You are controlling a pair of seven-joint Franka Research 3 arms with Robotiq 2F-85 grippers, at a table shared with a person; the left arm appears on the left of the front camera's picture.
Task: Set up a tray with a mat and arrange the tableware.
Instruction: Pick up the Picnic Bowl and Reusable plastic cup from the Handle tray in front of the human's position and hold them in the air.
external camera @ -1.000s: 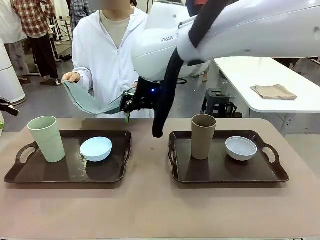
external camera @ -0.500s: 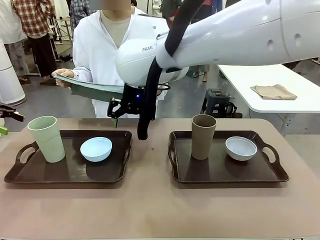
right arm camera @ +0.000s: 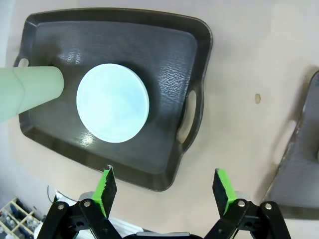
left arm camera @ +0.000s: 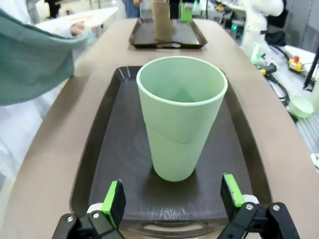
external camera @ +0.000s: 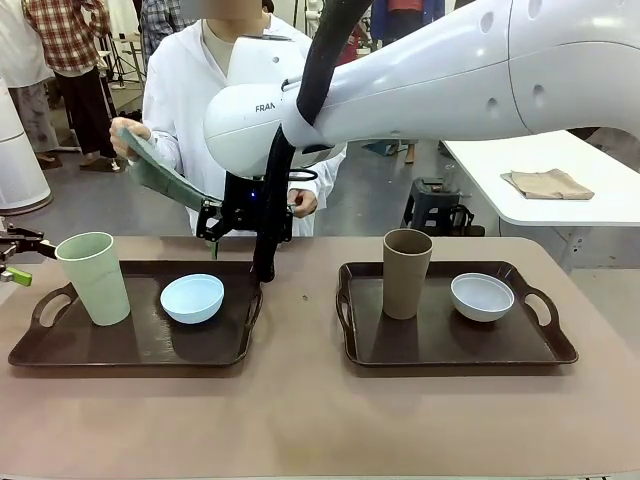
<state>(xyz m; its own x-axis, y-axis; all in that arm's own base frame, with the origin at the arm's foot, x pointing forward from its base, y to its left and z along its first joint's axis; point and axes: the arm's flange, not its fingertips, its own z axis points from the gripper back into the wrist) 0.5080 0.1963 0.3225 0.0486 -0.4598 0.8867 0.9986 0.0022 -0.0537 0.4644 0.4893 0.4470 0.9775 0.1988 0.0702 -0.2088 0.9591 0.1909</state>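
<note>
A pale green cup [external camera: 92, 277] and a light blue bowl [external camera: 192, 298] stand in the left dark tray [external camera: 60, 350]. In the right tray [external camera: 440, 345] are a brown cup [external camera: 406, 272] and a whitish bowl [external camera: 482, 296]. The person holds a teal mat [external camera: 160, 175] up beyond the left tray. My right gripper [external camera: 240, 222] hangs open over that tray's far edge, looking down on the bowl [right arm camera: 112, 102] with nothing between its fingers [right arm camera: 106, 185]. At the table's left edge, my left gripper [external camera: 15, 258] is open and level with the green cup [left arm camera: 181, 114], which stands just ahead of its fingers [left arm camera: 115, 201].
My right arm [external camera: 450, 80] spans the scene from the right, above the table's middle. The person's other hand [external camera: 302, 203] is behind my right gripper. A white table with a folded brown cloth [external camera: 548, 183] stands at the back right.
My right arm has swung left, from the table's middle to over the left tray's far edge. The person has raised the mat's far end. My left gripper has lowered slightly at the left edge.
</note>
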